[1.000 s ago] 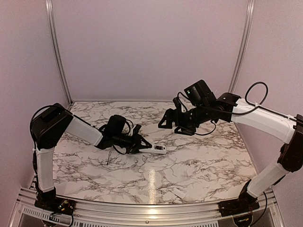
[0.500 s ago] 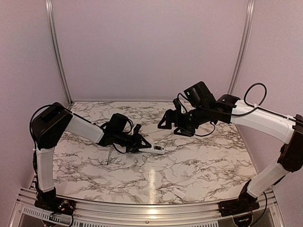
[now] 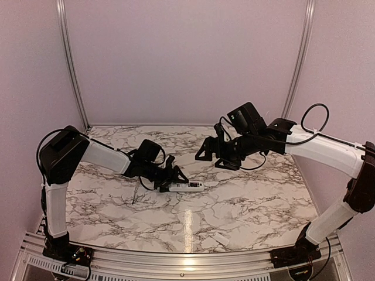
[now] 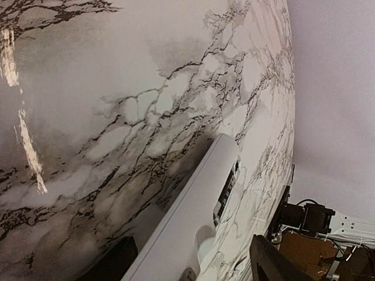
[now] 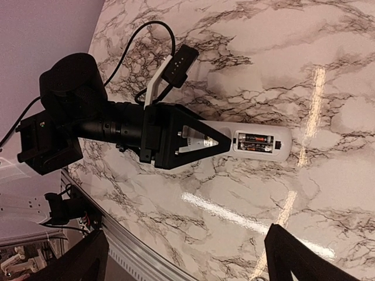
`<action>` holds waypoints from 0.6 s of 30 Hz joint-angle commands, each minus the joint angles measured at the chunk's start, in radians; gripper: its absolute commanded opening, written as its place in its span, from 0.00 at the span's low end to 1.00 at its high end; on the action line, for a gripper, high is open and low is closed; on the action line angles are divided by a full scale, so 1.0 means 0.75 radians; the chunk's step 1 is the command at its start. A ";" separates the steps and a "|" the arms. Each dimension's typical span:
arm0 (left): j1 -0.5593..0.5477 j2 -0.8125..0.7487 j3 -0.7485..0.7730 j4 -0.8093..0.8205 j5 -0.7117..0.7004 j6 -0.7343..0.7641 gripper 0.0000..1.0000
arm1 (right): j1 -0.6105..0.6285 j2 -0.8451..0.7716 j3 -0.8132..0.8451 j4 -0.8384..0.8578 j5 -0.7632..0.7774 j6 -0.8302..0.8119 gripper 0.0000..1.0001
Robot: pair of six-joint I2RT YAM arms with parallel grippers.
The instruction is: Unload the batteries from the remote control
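At mid-table on the white marbled tabletop [image 3: 252, 202], the slim white plastic remote control [image 5: 280, 144] lies compartment-up, my left gripper [image 5: 225, 143] opening at one end. Two small dark cylindrical batteries [image 5: 255, 139] sit side by side in the uncovered bay. My right gripper [image 3: 212, 158] hovers above, fingers spread wide, empty. I judge extraction not yet begun; next, lower the right fingertips to pry out one cell.

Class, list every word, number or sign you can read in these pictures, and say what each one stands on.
No text here is legible.
Batteries: pale print along their sides, too small to read.
Remote control: a small printed patch next to the batteries, too blurred to read.
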 commanded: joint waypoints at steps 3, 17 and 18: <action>-0.007 -0.004 0.059 -0.252 -0.113 0.091 0.74 | -0.005 -0.041 0.000 0.013 0.007 0.015 0.91; -0.006 -0.075 0.188 -0.633 -0.431 0.295 0.88 | -0.005 -0.014 0.038 -0.015 0.004 -0.011 0.92; -0.007 -0.078 0.196 -0.648 -0.448 0.307 0.88 | -0.005 -0.010 0.047 -0.021 0.004 -0.013 0.92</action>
